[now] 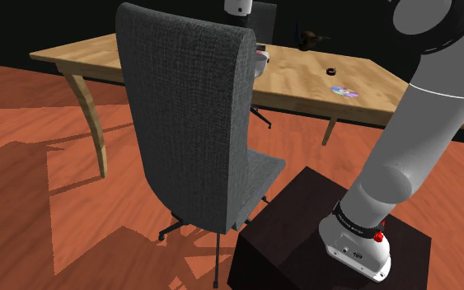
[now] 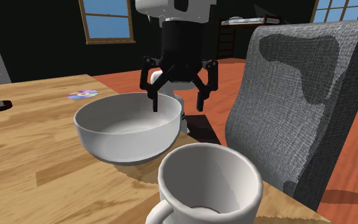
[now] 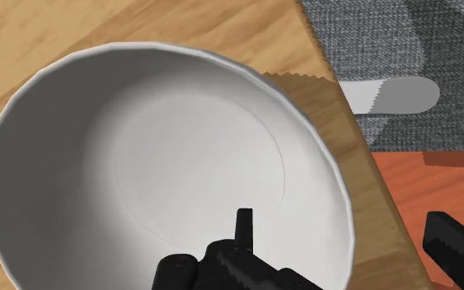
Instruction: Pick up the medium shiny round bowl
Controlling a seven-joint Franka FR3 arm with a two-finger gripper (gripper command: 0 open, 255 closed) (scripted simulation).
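Bowl: the bowl is plain white, round and deep. It sits upright on the table, close to the edge that faces the chair.
Bowl's axis: it is round, so we see no long axis to line up with. Any stretch of rim would serve, and only the rim's direction under the claw matters.
Bowl to claw: the bowl lies just below the claw. Its centre is off to one side, so the claw is over the rim nearest the table edge and not over the middle.
Claw: it points downward, spread wide, and grips nothing.
Fingers: in the wrist view one of the fingers hangs over the bowl's inside. The other stands beyond the rim, past the table edge, so the wall runs between them. We cannot tell whether either tip touches it.
Coming move: we judge it turns on this straddle. A little more descent and then closing across the wall should pinch the rim.
Risk: we think a one-sided rim grip on a deep, smooth bowl may let it tilt when lifted.
Neighbours: a white mug stands just beside the bowl, on the side away from the claw. A disc lies well apart on the table.
Arm: one arm only, reaching from the stand past the chair.
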